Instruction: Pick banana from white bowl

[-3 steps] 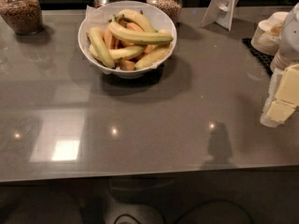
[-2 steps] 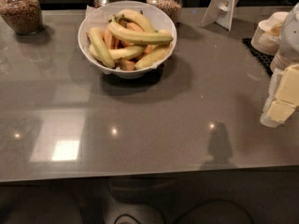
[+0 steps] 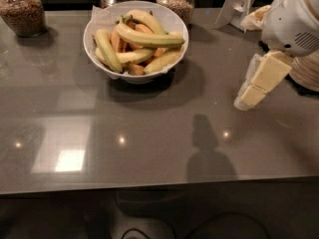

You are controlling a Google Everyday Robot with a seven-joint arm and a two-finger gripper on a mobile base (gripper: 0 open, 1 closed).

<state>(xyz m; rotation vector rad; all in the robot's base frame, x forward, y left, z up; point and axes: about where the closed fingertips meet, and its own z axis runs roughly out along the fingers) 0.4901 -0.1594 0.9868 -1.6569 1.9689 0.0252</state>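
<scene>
The white bowl (image 3: 175, 26) stands at the back of the grey table, left of centre, filled with several bananas. The banana (image 3: 149, 39), long, curved and yellow-green, lies across the top of the pile with its green stem to the left. A greener, straighter banana (image 3: 107, 50) lies along the bowl's left side, and shorter orange-toned pieces sit beneath. My gripper (image 3: 247, 97) hangs at the right, pointing down and left well above the table. It is well to the right of the bowl and holds nothing.
A glass jar of brown nuts (image 3: 22, 11) stands at the back left. Two more jars (image 3: 175, 0) stand behind the bowl. A white stand (image 3: 239, 1) is at the back right. Stacked beige paper bowls (image 3: 306, 71) sit at the right edge.
My gripper has moved left, towards the bowl, and a little farther back over the table. The bowl and bananas have not moved.
</scene>
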